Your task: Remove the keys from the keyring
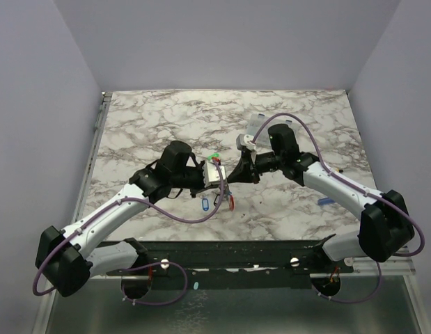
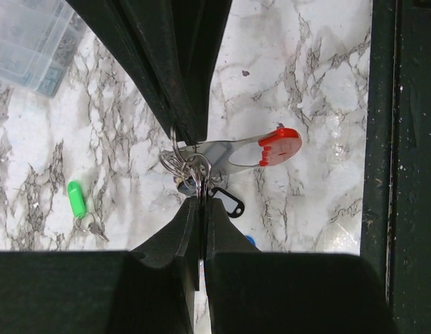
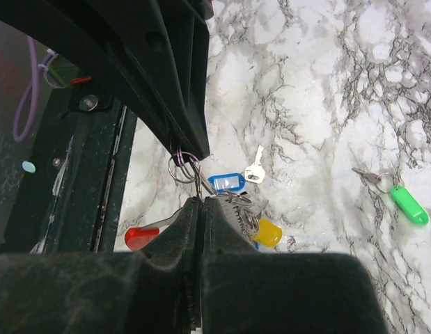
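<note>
Marbled worktop (image 1: pixel 159 118) is recorded with one green-tagged key (image 3: pixel 403 198) lying loose and well apart, judged removed, while the keyring (image 3: pixel 182 167) is held aloft between the closed left claw (image 2: pixel 201 205) and the closed right claw (image 3: pixel 201 202), with the blue tag (image 3: pixel 225 182) loose on the worktop and the yellow tag (image 3: pixel 267 233) and red-tagged key (image 2: pixel 257 149) apparently still attached, the latter's long axis being set sideways from the ring, tag end outward.

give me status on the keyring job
Left gripper, right gripper shut on keyring. Red key attached; green key loose on table; blue key also loose. Nothing blocking.

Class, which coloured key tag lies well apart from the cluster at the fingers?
The green tag, alone on the marble with its key; the red tag, blue tag and yellow tag crowd near the fingers.
</note>
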Robot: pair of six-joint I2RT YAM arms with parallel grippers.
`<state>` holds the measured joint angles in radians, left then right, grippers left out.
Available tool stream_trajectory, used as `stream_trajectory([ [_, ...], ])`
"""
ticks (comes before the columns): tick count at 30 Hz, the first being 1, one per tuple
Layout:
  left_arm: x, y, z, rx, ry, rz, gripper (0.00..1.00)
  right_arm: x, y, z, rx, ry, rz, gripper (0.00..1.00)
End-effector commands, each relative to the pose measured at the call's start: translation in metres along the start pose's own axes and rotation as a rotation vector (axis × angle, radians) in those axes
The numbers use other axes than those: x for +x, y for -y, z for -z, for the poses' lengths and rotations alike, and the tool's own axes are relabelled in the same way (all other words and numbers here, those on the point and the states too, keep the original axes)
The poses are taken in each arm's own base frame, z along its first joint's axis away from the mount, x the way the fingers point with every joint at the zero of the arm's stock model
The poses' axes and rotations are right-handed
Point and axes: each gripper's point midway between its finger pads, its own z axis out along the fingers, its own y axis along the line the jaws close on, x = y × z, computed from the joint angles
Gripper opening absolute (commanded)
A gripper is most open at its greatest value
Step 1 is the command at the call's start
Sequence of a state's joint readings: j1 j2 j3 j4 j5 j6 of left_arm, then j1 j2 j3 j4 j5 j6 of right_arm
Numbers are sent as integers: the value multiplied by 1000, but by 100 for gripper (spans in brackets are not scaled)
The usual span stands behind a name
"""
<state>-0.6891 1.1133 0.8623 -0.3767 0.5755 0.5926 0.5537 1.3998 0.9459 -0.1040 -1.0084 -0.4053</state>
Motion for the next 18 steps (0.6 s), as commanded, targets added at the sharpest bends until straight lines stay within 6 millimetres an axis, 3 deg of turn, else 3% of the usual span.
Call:
stream_trajectory([
  [1, -24, -5, 10, -16, 23, -9, 0, 9, 15, 1, 74, -18, -9, 1],
  [5, -40, -15, 11, -31, 45, -41, 0, 14, 13, -1, 62, -27, -24, 1],
  [18, -61, -42, 9, -123, 8, -235, 0, 15, 3, -8, 29, -43, -109, 1],
])
